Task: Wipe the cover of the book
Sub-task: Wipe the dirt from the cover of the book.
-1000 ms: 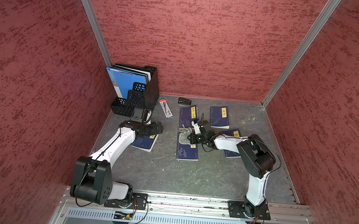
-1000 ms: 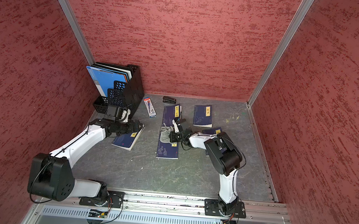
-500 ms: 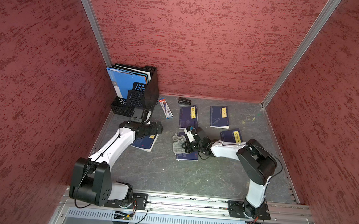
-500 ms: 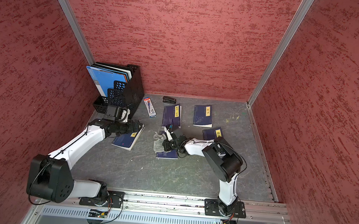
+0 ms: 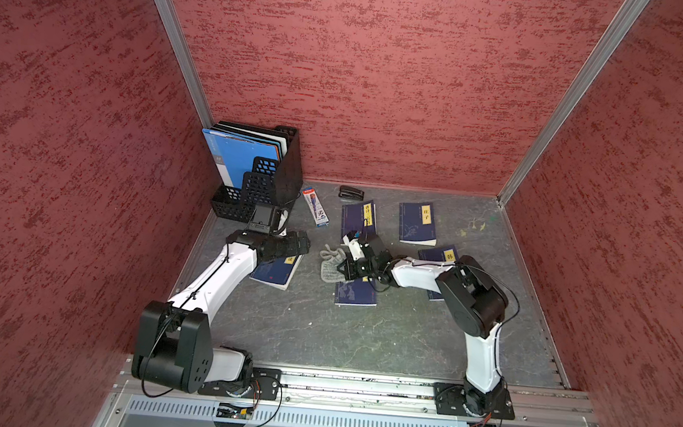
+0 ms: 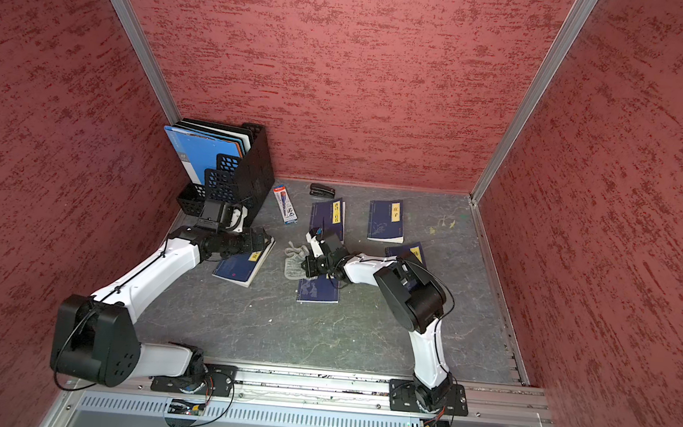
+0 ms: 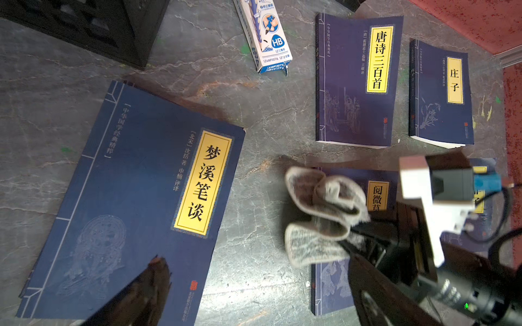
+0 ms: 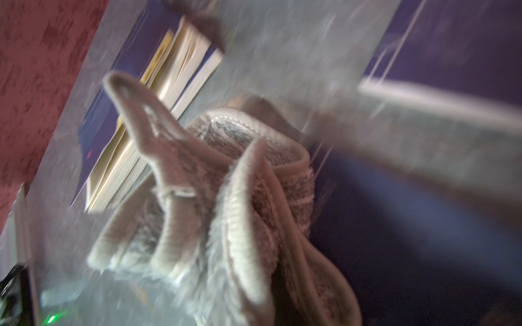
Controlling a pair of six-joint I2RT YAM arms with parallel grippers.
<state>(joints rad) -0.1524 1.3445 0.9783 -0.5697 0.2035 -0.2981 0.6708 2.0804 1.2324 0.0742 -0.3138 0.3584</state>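
Both top views, book (image 5: 356,295): thin dark-blue paperback, flat on the grey table (image 5: 363,341) near the middle; far half hidden under the right arm's wrist.
Both top views, cloth (image 5: 329,265): grey, crumpled, partly on the book's far corner, partly on bare table.
A top view, right gripper (image 5: 343,268): pressed together, pinching the cloth, low over the cover.
A top view, left gripper (image 6: 262,237): spread wide, empty, hovering above a second book (image 6: 239,269) near the file rack (image 6: 252,166); well apart from the wiped book.
Left wrist view, cloth (image 7: 319,214): folded in loops, bulk overhanging the cover's bound edge; yellow title label (image 7: 377,197) just beside it, partly uncovered.
Left wrist view, fingers (image 7: 152,282): one dark tip over the second book's corner, touching nothing visible.
Right wrist view, cloth (image 8: 226,197): smeared; fluffy pile and stitched hems readable, pinch point itself not shown.
Right wrist view, book (image 8: 423,254): dark blue surface under the cloth, probably the cover; too blurred for certainty.
Handling, cloth: soft, light, floppy; likely to roll up instead of spreading; best held by a thick bunch, loose folds trailing flat on the cover.
Handling, book: light, thin, smooth-covered, loose on a smooth table; likely to slide or lift its cover under a sideways stroke; best steadied by pressing down on a bare near corner by the spine, not by pinching.
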